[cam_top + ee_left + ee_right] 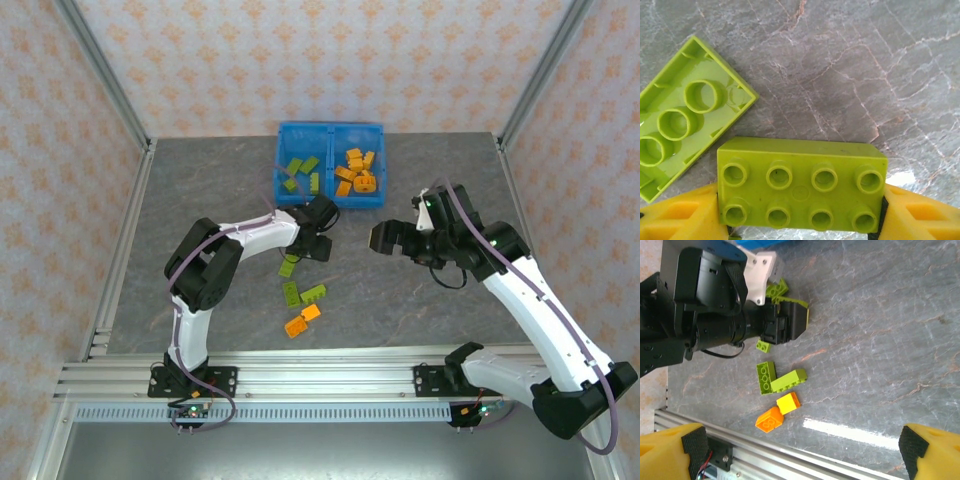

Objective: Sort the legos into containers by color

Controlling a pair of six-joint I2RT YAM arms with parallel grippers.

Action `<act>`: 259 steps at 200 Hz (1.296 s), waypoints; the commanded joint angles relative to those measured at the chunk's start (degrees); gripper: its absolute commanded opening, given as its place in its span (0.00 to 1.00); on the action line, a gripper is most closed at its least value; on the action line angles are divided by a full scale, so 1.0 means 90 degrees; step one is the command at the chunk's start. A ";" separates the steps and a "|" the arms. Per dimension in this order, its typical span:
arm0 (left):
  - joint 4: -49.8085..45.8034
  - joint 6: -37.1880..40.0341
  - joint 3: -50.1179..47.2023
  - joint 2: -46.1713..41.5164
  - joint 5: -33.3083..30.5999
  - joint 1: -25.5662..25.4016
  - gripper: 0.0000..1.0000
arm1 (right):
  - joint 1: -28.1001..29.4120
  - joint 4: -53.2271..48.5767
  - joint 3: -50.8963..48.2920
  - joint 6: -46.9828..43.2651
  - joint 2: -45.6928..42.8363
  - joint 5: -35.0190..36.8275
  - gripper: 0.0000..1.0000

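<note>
Left tool [800, 216] | gripping green brick [802, 175] by its ends | right tool [805, 447] wide

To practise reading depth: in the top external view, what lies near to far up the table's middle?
Two small orange plastic bricks → two olive-green studded bricks → left gripper holding an olive-green eight-stud brick → bright blue two-compartment plastic bin.
</note>
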 commanded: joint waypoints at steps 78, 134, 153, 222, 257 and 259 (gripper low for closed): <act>-0.0550 0.0359 0.1601 -0.0958 -0.0861 0.0410 0.55 | 0.0028 -0.0184 0.0106 0.0162 -0.0073 -0.0243 0.99; -0.0985 0.0424 0.4184 0.0788 -0.0745 0.1273 0.55 | 0.0029 -0.0185 0.0059 0.0282 -0.0209 -0.0100 0.99; -0.1168 0.0337 0.5106 0.1502 -0.0550 0.1452 0.55 | 0.0028 -0.0183 0.0047 0.0336 -0.0308 -0.0045 0.99; -0.1651 0.0332 0.6564 0.2112 -0.0232 0.1601 0.75 | 0.0030 -0.0251 0.0074 0.0478 -0.0468 0.0063 0.99; -0.1175 0.0421 0.5267 0.0874 -0.0018 0.1543 0.79 | 0.0035 0.0008 0.0028 0.0495 -0.0279 -0.0108 0.99; -0.1157 0.0436 0.5179 0.0791 0.0003 0.1539 0.80 | 0.0030 0.0018 0.0028 0.0496 -0.0261 -0.0126 0.99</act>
